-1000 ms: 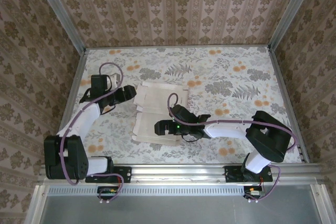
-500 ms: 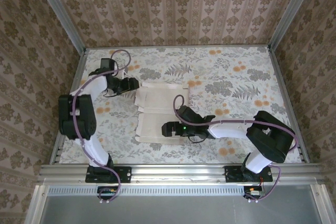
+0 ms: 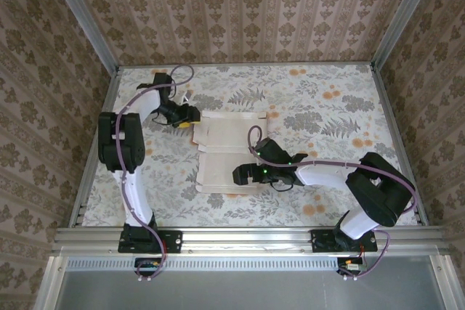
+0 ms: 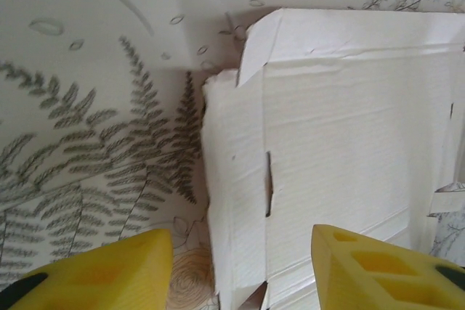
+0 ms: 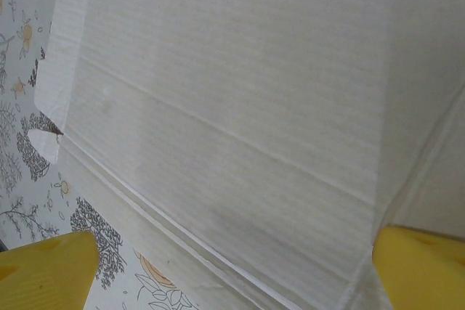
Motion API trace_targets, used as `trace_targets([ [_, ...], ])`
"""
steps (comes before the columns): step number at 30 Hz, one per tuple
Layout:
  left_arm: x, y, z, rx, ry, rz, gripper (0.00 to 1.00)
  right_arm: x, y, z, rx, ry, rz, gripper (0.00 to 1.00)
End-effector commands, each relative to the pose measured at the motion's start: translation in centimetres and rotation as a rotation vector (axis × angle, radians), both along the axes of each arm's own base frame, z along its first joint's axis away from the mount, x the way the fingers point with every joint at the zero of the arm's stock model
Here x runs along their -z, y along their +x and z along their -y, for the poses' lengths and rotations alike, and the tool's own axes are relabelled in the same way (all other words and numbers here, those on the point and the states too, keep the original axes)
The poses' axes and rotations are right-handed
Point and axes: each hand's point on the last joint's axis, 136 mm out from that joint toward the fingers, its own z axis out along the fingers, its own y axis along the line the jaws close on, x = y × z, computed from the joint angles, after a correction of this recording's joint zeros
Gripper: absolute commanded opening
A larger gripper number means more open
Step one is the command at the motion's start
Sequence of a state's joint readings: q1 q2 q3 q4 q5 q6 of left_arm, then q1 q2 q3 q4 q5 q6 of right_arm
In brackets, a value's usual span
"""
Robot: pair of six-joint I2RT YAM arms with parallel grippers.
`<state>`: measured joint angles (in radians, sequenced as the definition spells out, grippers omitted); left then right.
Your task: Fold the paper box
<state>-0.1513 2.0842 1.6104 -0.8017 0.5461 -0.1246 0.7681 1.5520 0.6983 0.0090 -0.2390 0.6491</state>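
Observation:
The paper box (image 3: pixel 229 136) lies flat and unfolded on the table, pale off-white face up, its creases and side flaps showing. My left gripper (image 3: pixel 190 115) is at the box's far left corner. In the left wrist view the left gripper (image 4: pixel 240 281) is open, its yellow fingertips (image 4: pixel 94 270) astride the box's narrow left flap (image 4: pixel 232 201), which lies flat. My right gripper (image 3: pixel 241 175) hovers over the near panel. In the right wrist view the right gripper (image 5: pixel 232 281) is wide open over the box's creased sheet (image 5: pixel 240 92), holding nothing.
The flower-patterned table (image 3: pixel 327 107) is bare to the right of and behind the box. Wallpapered walls close it in on three sides. An aluminium rail (image 3: pixel 247 237) with both arm bases runs along the near edge.
My left arm lowered its gripper at the box's far left corner, and its jaws narrowed. The box and my right gripper shifted slightly to the right.

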Motion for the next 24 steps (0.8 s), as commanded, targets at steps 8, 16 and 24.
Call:
trace_targets([
  [8, 1.8, 0.1, -0.1, 0.09, 0.086, -0.131, 0.44, 3.2, -1.8, 2.3, -0.016, -0.104, -0.086, 1.0],
  [16, 2.0, 0.5, 0.4, 0.125, 0.083, -0.158, 0.31, 3.5, -1.8, 2.6, -0.008, -0.11, -0.084, 1.0],
  [24, 2.1, 0.5, 1.3, 0.157, 0.026, -0.177, 0.2, 3.2, -1.6, 2.7, 0.006, -0.099, -0.076, 1.0],
])
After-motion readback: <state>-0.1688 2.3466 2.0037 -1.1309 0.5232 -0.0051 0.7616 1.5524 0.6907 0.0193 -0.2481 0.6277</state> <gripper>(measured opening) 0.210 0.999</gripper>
